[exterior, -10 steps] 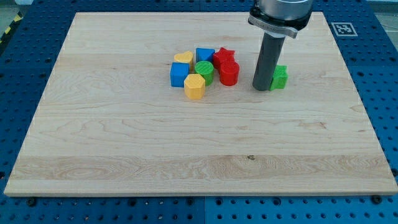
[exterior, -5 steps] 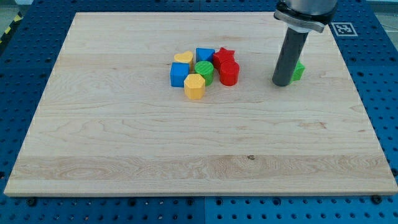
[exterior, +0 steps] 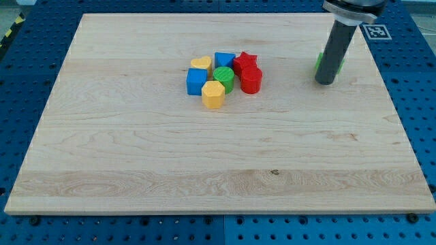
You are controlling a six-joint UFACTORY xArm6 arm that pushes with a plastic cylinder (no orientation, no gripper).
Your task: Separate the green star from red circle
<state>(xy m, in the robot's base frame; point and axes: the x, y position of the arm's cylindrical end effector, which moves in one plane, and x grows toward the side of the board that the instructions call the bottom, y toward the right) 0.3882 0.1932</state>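
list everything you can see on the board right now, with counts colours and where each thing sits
board: 1, light wood, fills most of the view, on a blue perforated base
yellow heart block: 1, yellow, top left of the cluster
blue blocks: 2, blue, one at the cluster's top, one at its left
green round block: 1, green, middle of the cluster
yellow block: 1, yellow, bottom of the cluster
red star: 1, red, top right of the cluster
red circle: 1, red, right side of the cluster
green star: 1, green, far to the view's right, mostly hidden behind the rod
marker tag: 1, black and white, top right corner
my tip: 1, dark rod, right in front of the green star
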